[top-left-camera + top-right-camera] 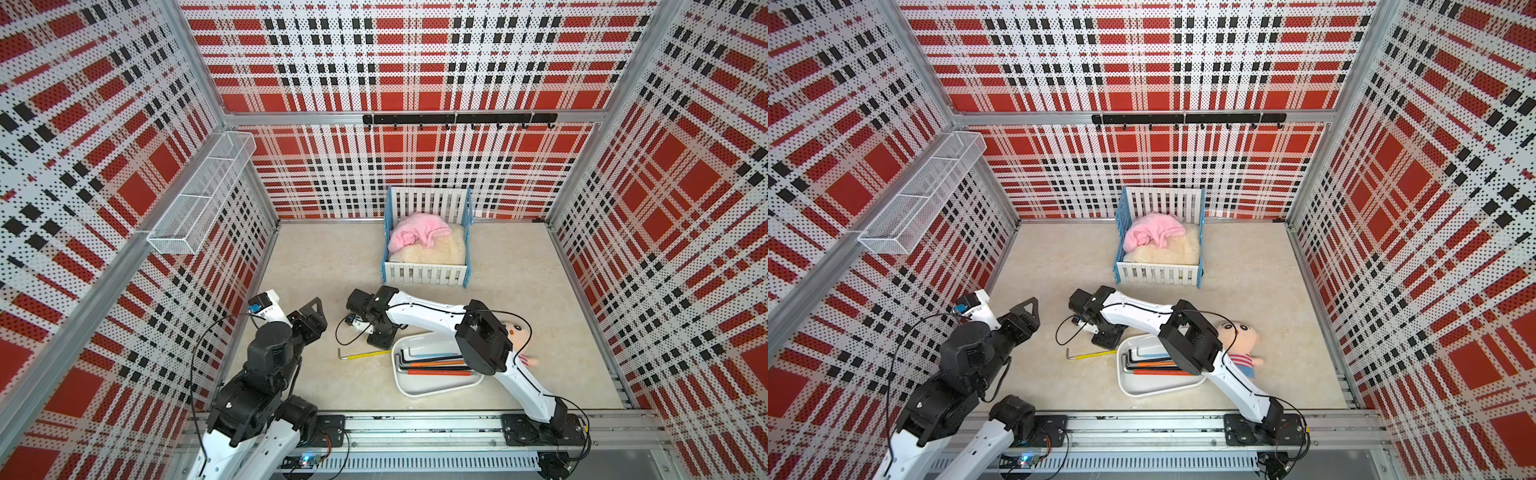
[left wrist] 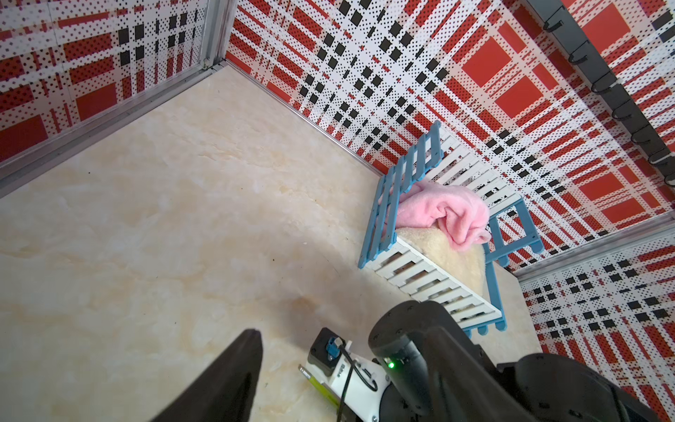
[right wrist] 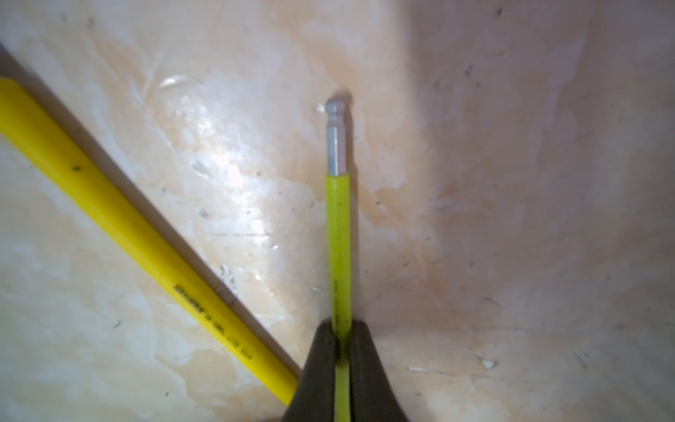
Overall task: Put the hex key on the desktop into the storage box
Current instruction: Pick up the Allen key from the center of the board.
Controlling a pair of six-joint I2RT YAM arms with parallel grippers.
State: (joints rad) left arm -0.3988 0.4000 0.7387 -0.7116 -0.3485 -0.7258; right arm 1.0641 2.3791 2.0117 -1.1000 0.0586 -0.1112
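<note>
My right gripper [image 3: 341, 325] is shut on a thin lime-green hex key [image 3: 339, 234], which points forward just over the beige desktop [image 3: 511, 182]. A thicker yellow hex key [image 3: 109, 215] lies on the desktop beside it, and both top views show it [image 1: 365, 354] [image 1: 1094, 354] left of the storage box. The white storage box [image 1: 436, 390] [image 1: 1154, 390] holds several hex keys [image 1: 432, 363]. The right gripper [image 1: 380, 341] reaches down at the box's far left corner. My left gripper [image 1: 316, 318] hovers open and empty to the left.
A blue-and-white crib [image 1: 428, 249] with a pink cloth stands at the back. A plush doll [image 1: 519, 332] lies right of the box, partly under the right arm. A wire mesh basket [image 1: 199, 195] hangs on the left wall.
</note>
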